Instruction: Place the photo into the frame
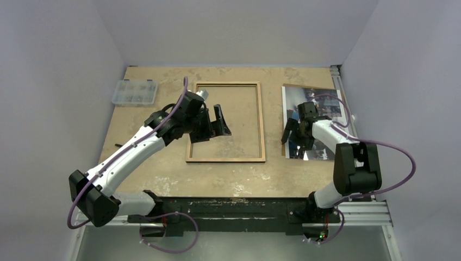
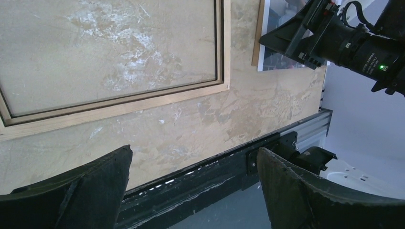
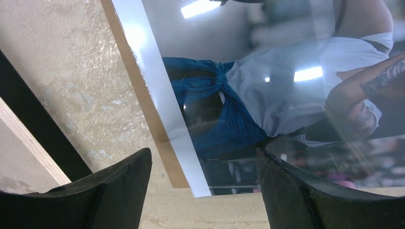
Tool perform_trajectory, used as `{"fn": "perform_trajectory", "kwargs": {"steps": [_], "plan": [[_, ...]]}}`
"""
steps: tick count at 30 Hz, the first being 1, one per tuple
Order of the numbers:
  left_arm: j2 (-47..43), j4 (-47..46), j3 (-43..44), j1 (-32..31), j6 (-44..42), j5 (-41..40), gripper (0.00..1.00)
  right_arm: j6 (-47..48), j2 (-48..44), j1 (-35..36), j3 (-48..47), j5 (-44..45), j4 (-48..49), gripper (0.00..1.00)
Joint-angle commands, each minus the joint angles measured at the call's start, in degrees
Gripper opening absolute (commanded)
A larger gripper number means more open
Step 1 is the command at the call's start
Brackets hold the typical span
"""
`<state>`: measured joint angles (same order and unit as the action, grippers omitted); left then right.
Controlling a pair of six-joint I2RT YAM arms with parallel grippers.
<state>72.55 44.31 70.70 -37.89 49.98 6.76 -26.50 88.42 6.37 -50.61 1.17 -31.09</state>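
Observation:
The frame [image 1: 262, 122] lies flat mid-table with its light tan wood side up, bare table showing through it. My left gripper [image 1: 211, 126] hovers over its left part, open and empty; in the left wrist view the gripper [image 2: 193, 151] has the frame's rail [image 2: 143, 98] ahead of it. The photo [image 1: 296, 98], a glossy print with a person in a white shirt with a blue cloth tied at the waist, lies at the right on a brown backing board [image 3: 143, 95]. My right gripper [image 3: 203, 152] stands open just above the photo's [image 3: 286, 86] near-left corner, with nothing between its fingers.
A clear plastic compartment box [image 1: 135, 92] sits at the back left. An aluminium rail [image 1: 340, 81] runs along the table's right edge and a black bar [image 1: 234, 206] along the near edge. Grey walls close in on three sides.

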Motion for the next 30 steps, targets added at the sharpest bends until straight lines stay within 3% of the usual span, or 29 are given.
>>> {"fn": "perform_trajectory", "kwargs": {"steps": [1, 16, 24, 30], "plan": [[-0.05, -0.80, 2.61, 0.27, -0.03, 2.86, 0.99, -0.13, 1.30, 0.03, 2.98, -8.59, 3.41, 0.76], [1.16, -1.64, 2.71, 0.25, 0.37, 3.69, 1.00, -3.85, 4.81, 2.89, 9.98, -21.93, 9.70, 0.74], [1.97, -1.77, 2.72, 0.27, 0.30, 4.39, 1.00, -4.82, 3.66, 5.56, 8.68, -21.55, 9.23, 0.73], [2.07, -2.02, 2.78, 0.24, 0.19, 4.73, 0.99, -5.35, 3.33, 12.17, 3.62, -15.74, 5.99, 0.66]]}}
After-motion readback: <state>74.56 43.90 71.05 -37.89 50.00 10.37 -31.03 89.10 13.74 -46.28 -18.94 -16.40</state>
